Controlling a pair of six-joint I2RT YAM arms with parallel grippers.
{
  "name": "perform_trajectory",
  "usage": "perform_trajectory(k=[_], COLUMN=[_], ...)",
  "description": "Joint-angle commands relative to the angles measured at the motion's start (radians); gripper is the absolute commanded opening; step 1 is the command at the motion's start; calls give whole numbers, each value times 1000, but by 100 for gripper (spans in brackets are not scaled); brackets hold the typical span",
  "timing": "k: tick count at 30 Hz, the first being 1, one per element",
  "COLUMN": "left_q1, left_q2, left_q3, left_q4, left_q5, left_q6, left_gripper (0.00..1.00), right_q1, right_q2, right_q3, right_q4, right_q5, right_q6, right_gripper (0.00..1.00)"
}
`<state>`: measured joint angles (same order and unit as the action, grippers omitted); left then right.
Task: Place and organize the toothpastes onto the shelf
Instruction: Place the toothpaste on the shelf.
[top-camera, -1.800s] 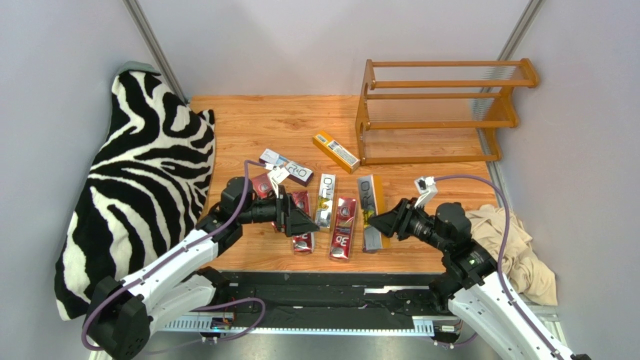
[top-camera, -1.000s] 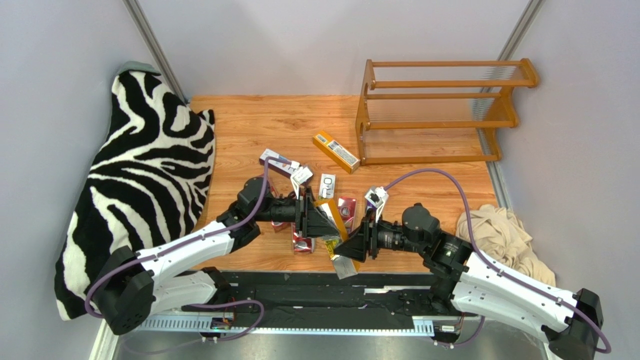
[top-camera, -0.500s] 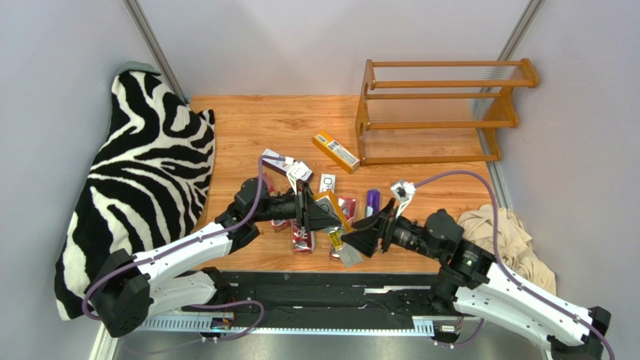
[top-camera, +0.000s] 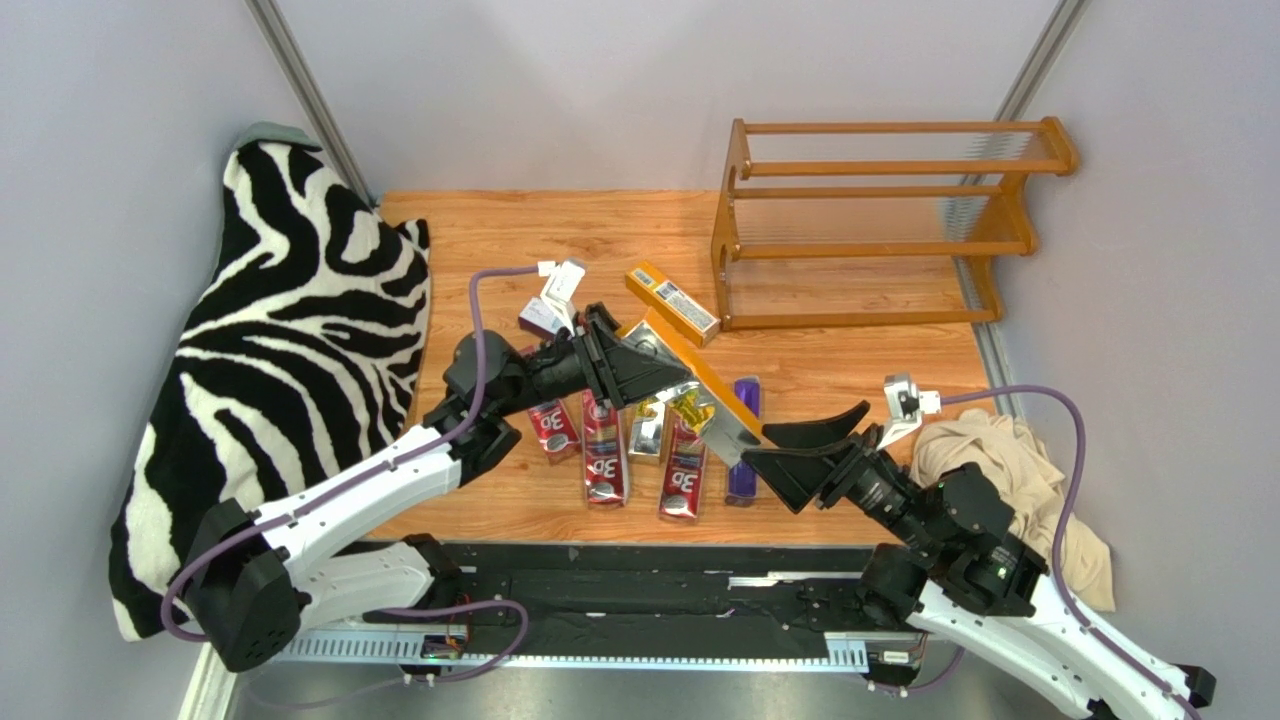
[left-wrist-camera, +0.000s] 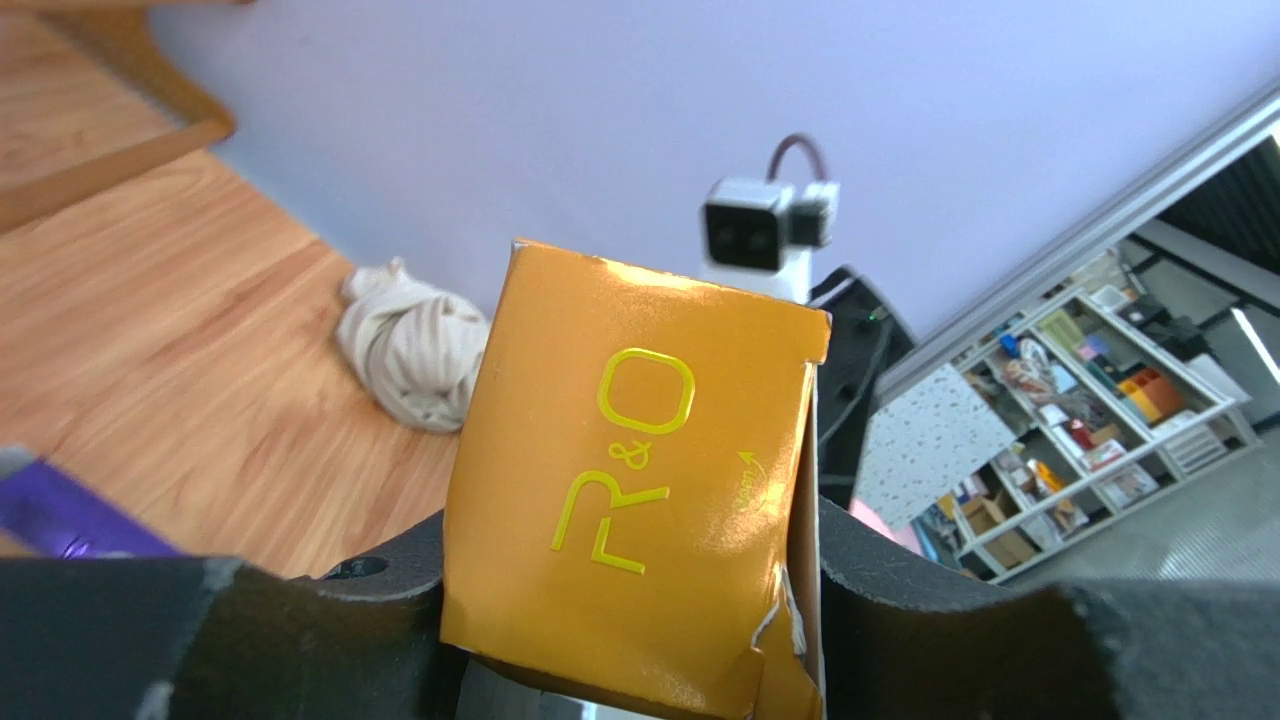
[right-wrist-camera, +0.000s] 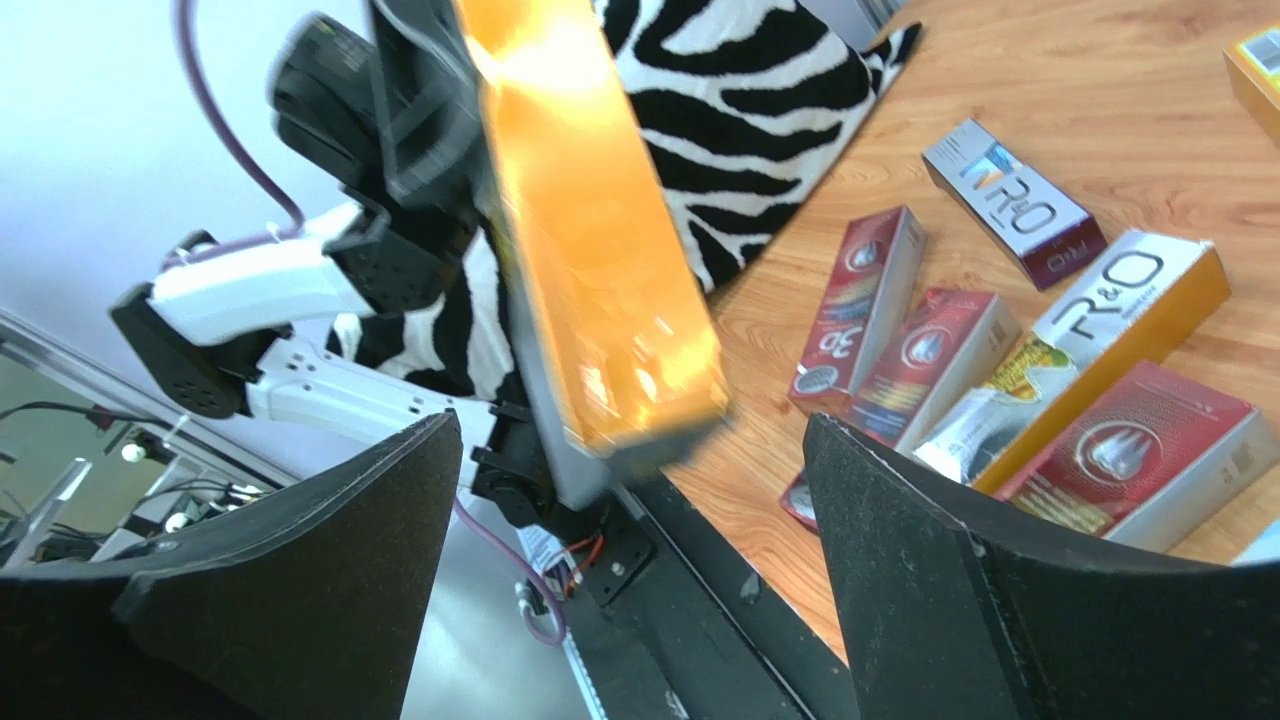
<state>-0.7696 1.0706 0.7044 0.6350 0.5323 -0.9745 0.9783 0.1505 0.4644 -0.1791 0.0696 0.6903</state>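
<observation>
Orange-yellow card printed "R&O" in yellow fills our left wrist view: this toothpaste carton (left-wrist-camera: 639, 495) is clamped at one end in our left claw (top-camera: 619, 371), whose jaws are closed tight on it, above the bench (top-camera: 496, 240). From there it slants towards 4 o'clock, its free end just in front of our right claw (top-camera: 796, 450), whose jaws stand wide apart and grip nothing. Below, lying on the bench, we read "R&O" again on two white-topped cartons, with red cartons (right-wrist-camera: 924, 353) beside them. The shelf (top-camera: 902, 128) stands at 1 o'clock, well apart from them.
</observation>
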Motion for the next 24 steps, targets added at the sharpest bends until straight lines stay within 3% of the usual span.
perform_trajectory(k=[1, 12, 13, 19, 24], left_q1=[4, 3, 3, 1, -7], left_q2=[49, 146, 147, 169, 207], left_q3=[98, 135, 133, 127, 141], left_q4=[182, 299, 305, 338, 371], left_q5=[35, 87, 89, 92, 117], left_q6=[-98, -188, -193, -211, -234], left_gripper=[41, 41, 41, 41, 41], right_q1=[0, 0, 0, 0, 0], right_q2=[6, 14, 14, 40, 44], right_q3=[-15, -29, -29, -49, -58], right_q4=[20, 127, 133, 168, 210], right_q5=[24, 38, 38, 32, 33], right_q6=[17, 20, 20, 37, 38], right_gripper=[89, 80, 72, 51, 50])
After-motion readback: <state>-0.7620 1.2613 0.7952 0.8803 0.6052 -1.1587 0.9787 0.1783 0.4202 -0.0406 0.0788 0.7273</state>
